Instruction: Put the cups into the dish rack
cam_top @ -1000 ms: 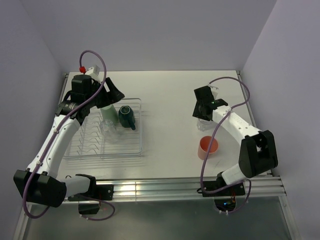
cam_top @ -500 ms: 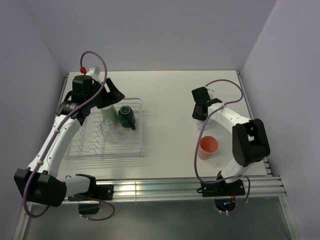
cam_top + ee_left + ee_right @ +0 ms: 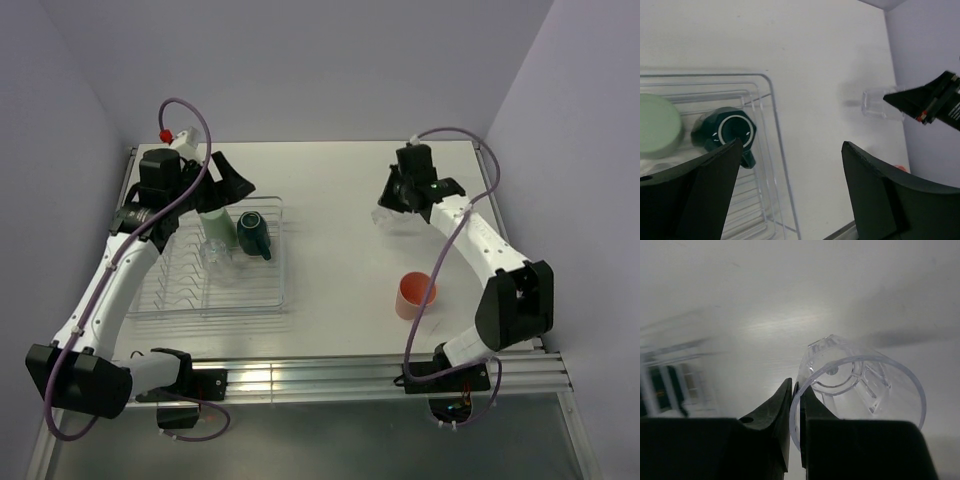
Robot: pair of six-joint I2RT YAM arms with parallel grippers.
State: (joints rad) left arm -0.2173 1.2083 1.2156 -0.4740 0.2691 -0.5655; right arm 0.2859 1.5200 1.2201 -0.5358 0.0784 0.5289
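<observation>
In right gripper (image 3: pixel 794 390), clear glass (image 3: pixel 856 381)

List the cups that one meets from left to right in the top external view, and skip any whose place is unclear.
In order: pale green tumbler → dark teal mug → clear glass held by the right gripper → salmon-pink tumbler.

Even, diffuse overhead light washed the white tabletop (image 3: pixel 330 190), leaving only soft shadows. In the right wrist view the clear glass (image 3: pixel 860 375) was sharp, the dish rack (image 3: pixel 670 375) smeared by blur, glare streaking the surface.
</observation>
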